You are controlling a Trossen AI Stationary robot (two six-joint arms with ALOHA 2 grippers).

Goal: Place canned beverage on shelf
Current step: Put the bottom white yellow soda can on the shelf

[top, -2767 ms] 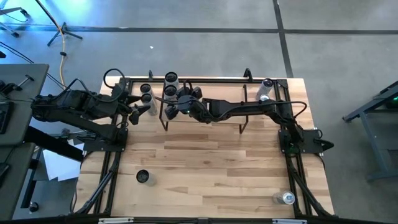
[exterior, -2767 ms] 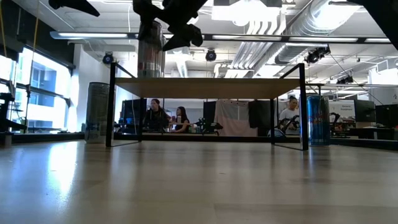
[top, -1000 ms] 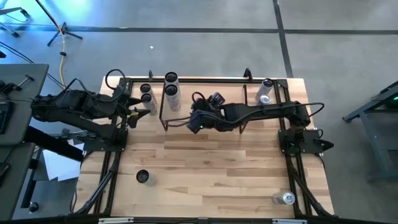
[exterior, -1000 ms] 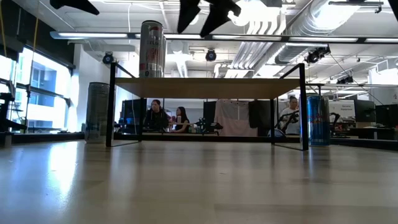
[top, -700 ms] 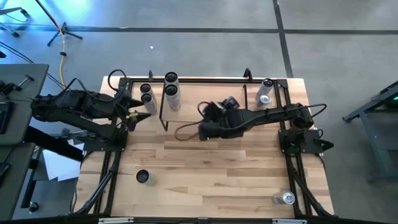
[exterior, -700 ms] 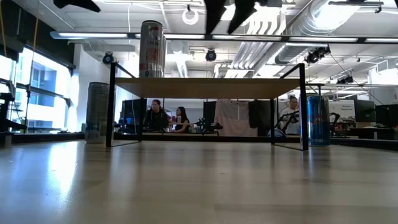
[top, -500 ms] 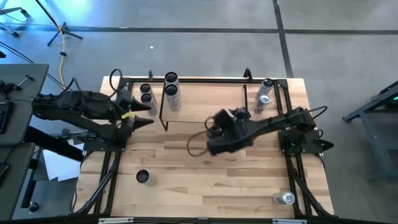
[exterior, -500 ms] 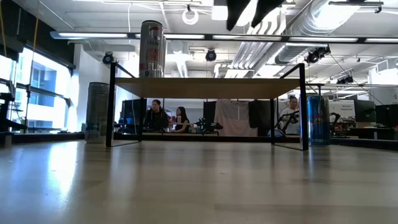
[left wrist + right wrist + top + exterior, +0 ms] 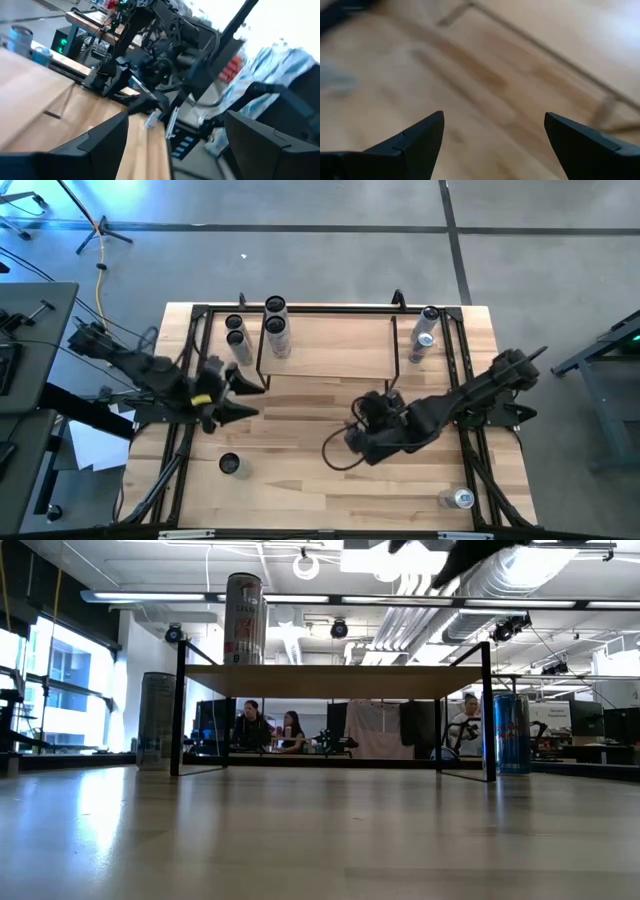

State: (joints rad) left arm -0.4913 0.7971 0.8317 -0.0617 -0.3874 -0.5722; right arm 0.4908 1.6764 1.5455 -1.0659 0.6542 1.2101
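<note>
The shelf (image 9: 340, 345) stands at the table's far side, its wood top on thin black legs (image 9: 335, 681). Two cans (image 9: 277, 335) stand on its left end; in the low view they show as one upright can (image 9: 243, 605). My right gripper (image 9: 352, 442) hangs open over bare table on the near side of the shelf, tipped down, with nothing between its fingers (image 9: 492, 130). My left gripper (image 9: 250, 396) is open near the table's left side, level and pointing toward the right arm (image 9: 172, 130). It holds nothing.
Two cans (image 9: 235, 332) stand on the table left of the shelf, two more (image 9: 425, 327) at its right end. Single cans stand near the front left (image 9: 231, 465) and front right (image 9: 462, 498). A black rail frame (image 9: 465, 430) lines the table's sides.
My right gripper has drawn away from above the shelf toward the table's near edge and somewhat to the right, sinking a little and rolling, still open. My left gripper has swung toward the near edge and turned to point across the table. The cans on the shelf have stayed put.
</note>
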